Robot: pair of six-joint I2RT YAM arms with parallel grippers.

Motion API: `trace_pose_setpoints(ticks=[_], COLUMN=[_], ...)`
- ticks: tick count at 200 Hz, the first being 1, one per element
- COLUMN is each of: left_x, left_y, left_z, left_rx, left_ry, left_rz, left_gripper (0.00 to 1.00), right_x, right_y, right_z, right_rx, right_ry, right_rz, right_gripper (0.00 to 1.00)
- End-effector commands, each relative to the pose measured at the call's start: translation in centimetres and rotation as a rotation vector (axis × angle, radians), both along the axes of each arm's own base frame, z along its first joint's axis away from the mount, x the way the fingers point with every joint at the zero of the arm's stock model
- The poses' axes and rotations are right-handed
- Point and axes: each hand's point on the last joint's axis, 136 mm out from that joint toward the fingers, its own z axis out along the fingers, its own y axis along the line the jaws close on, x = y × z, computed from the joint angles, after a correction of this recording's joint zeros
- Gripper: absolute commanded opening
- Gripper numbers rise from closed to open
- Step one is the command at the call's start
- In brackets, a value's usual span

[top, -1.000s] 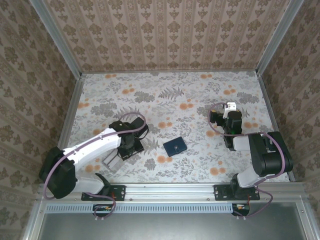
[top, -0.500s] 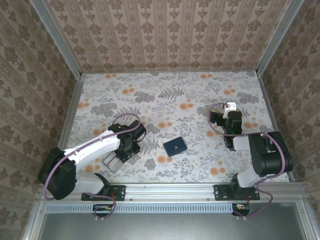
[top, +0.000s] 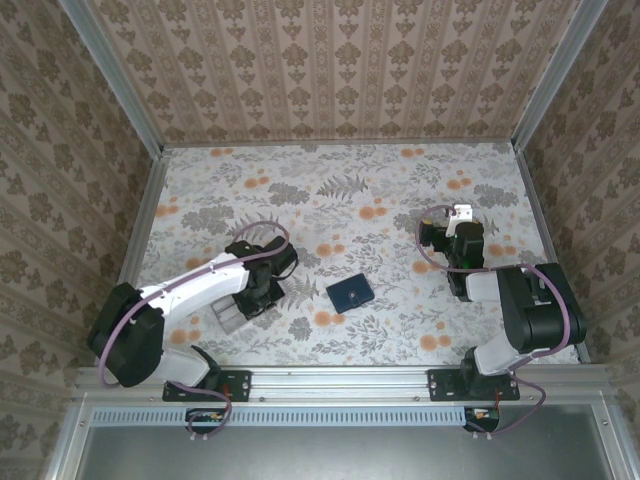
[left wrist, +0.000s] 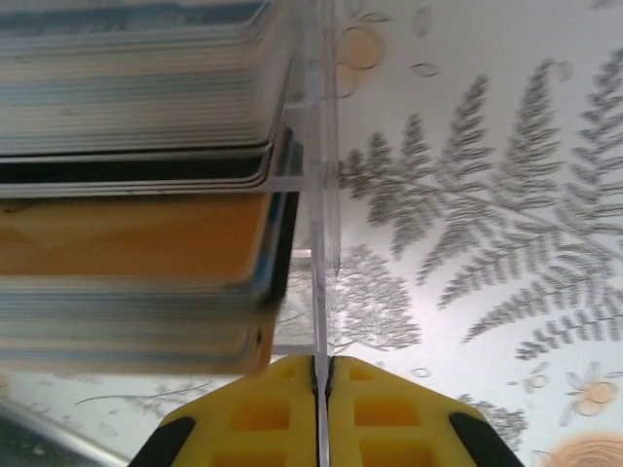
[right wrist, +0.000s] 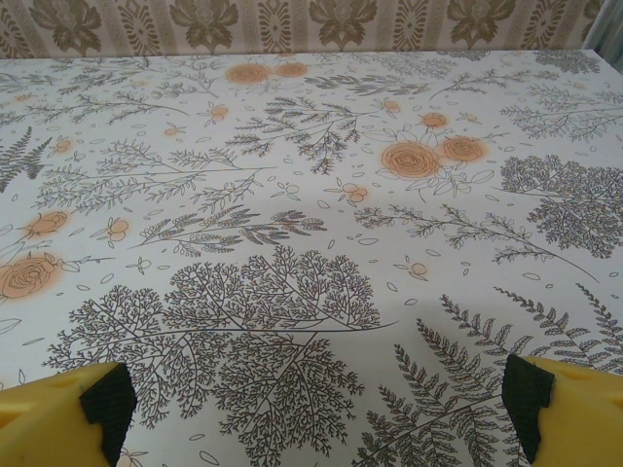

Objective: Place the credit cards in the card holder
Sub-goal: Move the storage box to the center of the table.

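**Top external view.** The card holder [top: 350, 293] lies flat on the bench [top: 330, 190] near the centre. It appears folded shut and is well apart from both arms. The left gripper [top: 258, 298] is down at a clear card box [top: 228, 320] on the near-left of the bench. The right gripper [top: 460, 213] hangs on the far-right side, away from the work. Judged step: extraction of the first card from the box. No card is at the holder yet.

**Left wrist view.** The yellow pads [left wrist: 253, 418] are pressed together, and a thin clear edge [left wrist: 321, 195] runs down into the seam between them. To its left the credit cards [left wrist: 136, 233] are stacked edge-on, blurred by closeness and cut off at the frame. It cannot be determined whether the pinched edge is a card or the box wall. If a card is held, the next move calls for a straight lift clear of the box, then transfer toward the holder. The holder would first need opening, probably by the right arm.

**Right wrist view.** The fingertips sit at the two lower corners. The jaws are wide apart over patterned bench and hold nothing.
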Motion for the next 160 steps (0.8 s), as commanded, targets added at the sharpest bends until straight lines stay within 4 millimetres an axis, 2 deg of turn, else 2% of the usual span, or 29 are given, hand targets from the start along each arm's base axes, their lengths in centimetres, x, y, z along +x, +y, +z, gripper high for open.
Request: trace_pose_setpoints(ticks=[1,12,47,93,121,139,160], left_x=[2.0,3.3,6.4,8.1,9.4,9.3,9.9], left_y=[-1.8,-3.2,-8.5,-15.2,-17.3,-17.9,-18.5], left_z=[1.5,2.1,3.8,4.6,5.2,4.3,2.8], left_rx=[-0.007,-0.018,-0.019,-0.076,-0.008,0.047,0.107], left_ry=[-0.061,-0.093,-0.103,-0.142,-0.237,-0.238,-0.243], left_rz=[-0.082,-0.153,-0.546,-1.081,-1.384,-1.564,-1.687], left_gripper=[0.05,0.00,0.00,0.00,0.00,0.02,0.05], right_x=[0.4,0.4,0.3,0.3,0.3,0.3,0.3], right_y=[0.3,0.3,0.3,0.4,0.4,0.4,0.5], right_z=[1.0,1.0,0.9,1.1,1.0,1.0,1.0], right_rx=[0.008,0.008,0.005,0.001,-0.001,-0.002,-0.008], right_ry=[-0.028,-0.029,-0.026,-0.031,-0.031,-0.031,-0.032], right_rz=[0.012,0.011,0.012,0.012,0.013,0.012,0.012], right_gripper=[1.00,1.00,1.00,1.00,1.00,1.00,1.00])
